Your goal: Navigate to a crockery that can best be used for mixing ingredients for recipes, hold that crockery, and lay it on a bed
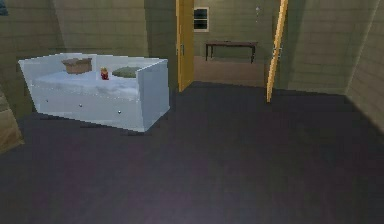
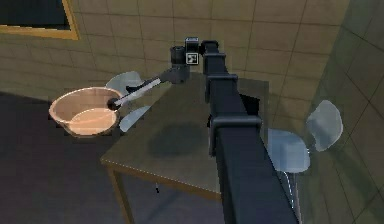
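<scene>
Hanging at the fingers' end of the tool (image 2: pixel 120 98) is the bowl (image 2: pixel 85 115), wide, pinkish-tan and upright. It sits out past the left edge of the bench (image 2: pixel 165 150), with dark floor (image 2: pixel 40 175) below it and no surface touching it, so I judge that the tool holds it. Whether the fingers are spread or pressed together on the rim, I cannot tell. The arm (image 2: pixel 235 130) reaches out over the olive bench top. A pale chair (image 2: pixel 128 78) stands just behind the bowl at the bench's far left, and another chair (image 2: pixel 322 125) stands at its right.

In the forward view, what I take for the bed (image 1: pixel 85 105), a pale blue-white block, stands at the far left across bare floor. On top of it are a box (image 1: pixel 77 65), a small red thing (image 1: pixel 104 73) and a dark green round patch to their right. A yellow door (image 1: pixel 185 45) stands just right of the bed.

The pick-up looks done, so the step in hand is the carry to the bed. The next move calls for drawing the arm in without knocking the bowl on the bench edge or the chair. After that the base should drive over and turn so that its arm side faces the bed. The bowl must ride higher than the bed top, then go down on a bare patch away from the box and the red thing.
</scene>
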